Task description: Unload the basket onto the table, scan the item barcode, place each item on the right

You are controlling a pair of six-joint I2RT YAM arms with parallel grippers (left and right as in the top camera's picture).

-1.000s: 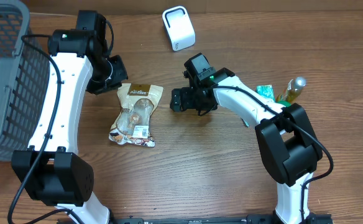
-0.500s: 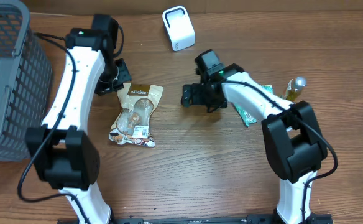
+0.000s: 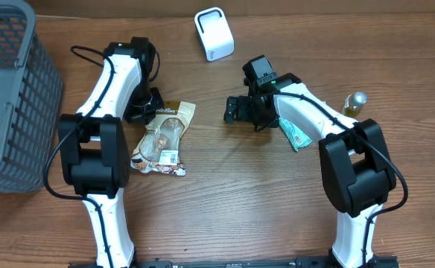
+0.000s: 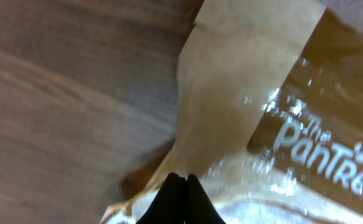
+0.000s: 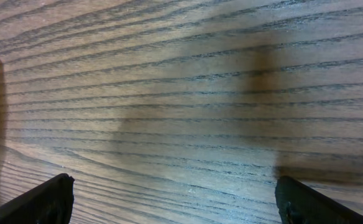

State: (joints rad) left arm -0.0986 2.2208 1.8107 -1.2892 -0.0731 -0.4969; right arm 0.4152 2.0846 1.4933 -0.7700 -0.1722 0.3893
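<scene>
Brown snack pouch (image 3: pixel 164 134) lies on wooden table (image 3: pixel 225 193); left gripper (image 4: pixel 181 186) pinched closed at its far-left corner, hold uncertain; right gripper (image 5: pixel 175 202) spread wide, empty.

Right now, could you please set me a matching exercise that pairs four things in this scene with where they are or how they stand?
Things
1. grey basket
2. white scanner
3. left pincer
4. right pincer

Places or states
A. open, over bare table
B. shut, tips at the snack pouch
C. at the table's left edge
D. at the table's far edge, near the middle

Pairs: 1-C, 2-D, 3-B, 4-A
</scene>
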